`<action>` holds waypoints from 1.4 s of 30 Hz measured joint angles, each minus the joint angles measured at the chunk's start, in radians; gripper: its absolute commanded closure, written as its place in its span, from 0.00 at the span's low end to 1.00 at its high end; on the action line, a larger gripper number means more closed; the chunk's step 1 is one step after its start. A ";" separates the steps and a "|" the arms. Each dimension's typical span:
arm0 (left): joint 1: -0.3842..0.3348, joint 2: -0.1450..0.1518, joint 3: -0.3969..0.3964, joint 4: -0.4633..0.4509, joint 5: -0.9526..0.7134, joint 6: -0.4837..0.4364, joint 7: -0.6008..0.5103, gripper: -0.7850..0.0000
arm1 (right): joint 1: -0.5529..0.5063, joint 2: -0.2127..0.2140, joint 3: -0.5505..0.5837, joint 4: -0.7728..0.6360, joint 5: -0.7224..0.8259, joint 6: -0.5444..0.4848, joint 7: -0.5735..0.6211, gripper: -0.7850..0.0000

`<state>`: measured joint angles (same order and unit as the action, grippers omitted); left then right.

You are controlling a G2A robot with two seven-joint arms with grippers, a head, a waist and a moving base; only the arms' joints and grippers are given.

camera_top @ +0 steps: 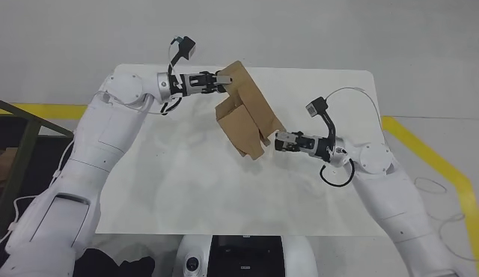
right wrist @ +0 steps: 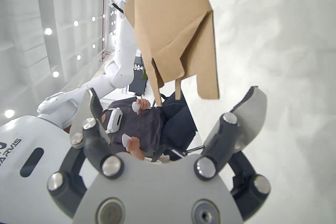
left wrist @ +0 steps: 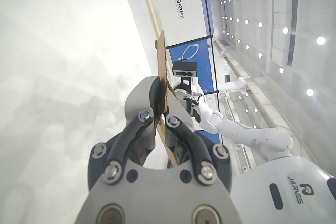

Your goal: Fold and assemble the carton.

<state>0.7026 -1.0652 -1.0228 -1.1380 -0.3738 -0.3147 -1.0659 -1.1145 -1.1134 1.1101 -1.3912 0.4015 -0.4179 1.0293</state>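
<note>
- Right hand (camera_top: 276,140): fingers spread wide, holding nothing; just beside the lower flaps of the carton (camera_top: 243,111).
- Carton: brown corrugated board, partly folded, flaps hanging loose; held tilted above the desk (camera_top: 172,180), between the two hands.
- Left hand (camera_top: 221,81): clamped on the carton's far upper edge, with the board pinched between both pads.
- Desk: white top, rounded corners; lies under all the above.

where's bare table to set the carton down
Bare table on the robot's near side, bordered by the left arm, the right arm and the carton; also the far right corner. Crowded mid-table: the left claw grips the carton, the open right claw close beside it.
</note>
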 measured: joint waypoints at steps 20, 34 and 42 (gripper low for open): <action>-0.003 -0.019 0.016 0.021 -0.087 -0.034 -0.088 1.00 | 0.021 -0.007 -0.006 0.051 0.065 -0.034 0.033 0.57; -0.014 -0.031 0.022 0.046 -0.132 -0.049 -0.148 1.00 | 0.022 -0.011 -0.008 0.066 0.108 -0.048 0.061 0.91; -0.016 -0.034 0.019 0.048 -0.125 -0.063 -0.151 1.00 | 0.027 -0.012 -0.010 0.074 0.119 -0.049 0.076 1.00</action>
<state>0.6867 -1.0991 -1.0042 -1.0903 -0.4983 -0.3780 -1.2169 -1.0873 -1.1257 1.1003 -1.3175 0.5200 -0.4672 1.1055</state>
